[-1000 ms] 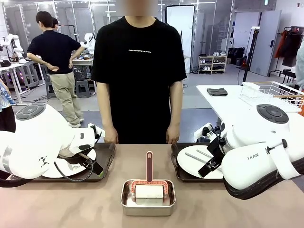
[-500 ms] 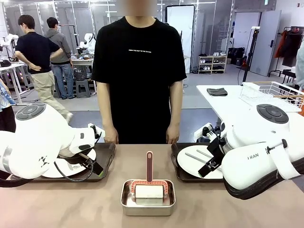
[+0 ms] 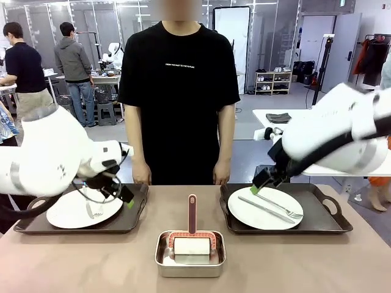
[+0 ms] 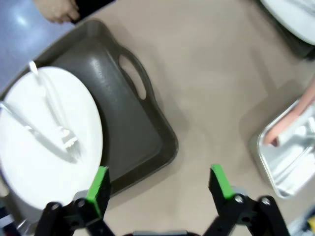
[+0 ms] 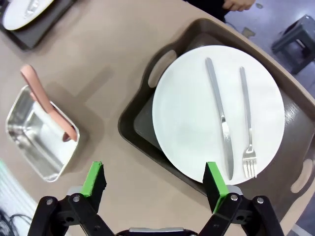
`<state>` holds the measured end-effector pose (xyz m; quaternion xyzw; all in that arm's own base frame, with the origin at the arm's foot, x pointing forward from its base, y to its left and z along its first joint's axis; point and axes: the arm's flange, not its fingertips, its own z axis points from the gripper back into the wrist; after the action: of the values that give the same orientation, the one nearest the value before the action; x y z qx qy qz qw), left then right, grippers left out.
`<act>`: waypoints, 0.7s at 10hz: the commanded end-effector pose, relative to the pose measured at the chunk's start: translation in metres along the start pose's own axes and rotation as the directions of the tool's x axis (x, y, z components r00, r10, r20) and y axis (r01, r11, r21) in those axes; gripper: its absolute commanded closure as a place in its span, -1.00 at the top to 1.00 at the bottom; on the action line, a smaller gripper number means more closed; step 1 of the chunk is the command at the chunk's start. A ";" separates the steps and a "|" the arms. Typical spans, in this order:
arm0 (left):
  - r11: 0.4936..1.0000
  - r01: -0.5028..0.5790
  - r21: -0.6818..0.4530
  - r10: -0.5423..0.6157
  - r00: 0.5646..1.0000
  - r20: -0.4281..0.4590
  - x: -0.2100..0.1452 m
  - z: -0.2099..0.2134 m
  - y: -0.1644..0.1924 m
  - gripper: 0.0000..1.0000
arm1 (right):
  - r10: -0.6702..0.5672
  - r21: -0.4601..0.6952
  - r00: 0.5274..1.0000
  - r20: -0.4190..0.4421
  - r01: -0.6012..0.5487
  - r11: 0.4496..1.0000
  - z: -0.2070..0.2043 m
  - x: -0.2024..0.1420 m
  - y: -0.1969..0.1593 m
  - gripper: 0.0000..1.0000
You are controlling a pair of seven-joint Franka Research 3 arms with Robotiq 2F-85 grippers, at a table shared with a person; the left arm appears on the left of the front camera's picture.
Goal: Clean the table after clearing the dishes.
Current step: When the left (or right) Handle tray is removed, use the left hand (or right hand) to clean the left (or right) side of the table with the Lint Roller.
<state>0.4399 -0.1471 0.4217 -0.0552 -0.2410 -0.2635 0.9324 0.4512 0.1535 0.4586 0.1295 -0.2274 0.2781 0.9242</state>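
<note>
Left gripper (image 4: 160,183): jaws spread, empty, over the table (image 4: 206,98) at a tray (image 4: 133,132) corner. The left plate (image 4: 29,172) lies beyond one pad (image 4: 98,189).

Right gripper (image 5: 155,184): jaws spread, empty. The right plate (image 5: 182,123), bearing knife (image 5: 219,118) and fork (image 5: 246,128), lies just ahead.

Both plates (image 5: 187,113) are white, their trays (image 5: 141,125) dark grey, the table (image 3: 73,262) beige, the pan (image 3: 189,271) silver.
</note>
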 end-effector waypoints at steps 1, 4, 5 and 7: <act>0.985 -0.036 -0.166 0.030 0.999 -0.039 0.018 0.017 0.033 1.00 | -0.018 0.076 0.998 -0.052 0.022 0.997 0.001 0.014 -0.026 1.00; 0.873 -0.176 -0.455 0.187 0.982 -0.020 0.027 0.050 0.093 1.00 | -0.148 0.275 0.987 -0.064 0.160 0.948 0.033 0.022 -0.060 1.00; 0.796 -0.220 -0.565 0.252 0.967 -0.021 0.021 0.057 0.117 1.00 | -0.206 0.390 0.975 -0.081 0.222 0.894 0.046 0.021 -0.075 1.00; 0.609 -0.299 -0.735 0.405 0.913 -0.036 -0.005 0.074 0.172 1.00 | -0.347 0.589 0.934 -0.081 0.325 0.740 0.072 0.009 -0.119 1.00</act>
<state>0.4805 -0.0075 0.4958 -0.4292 -0.1816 -0.1786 0.8665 0.4867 0.0619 0.5133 0.3953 -0.1296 0.1971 0.8877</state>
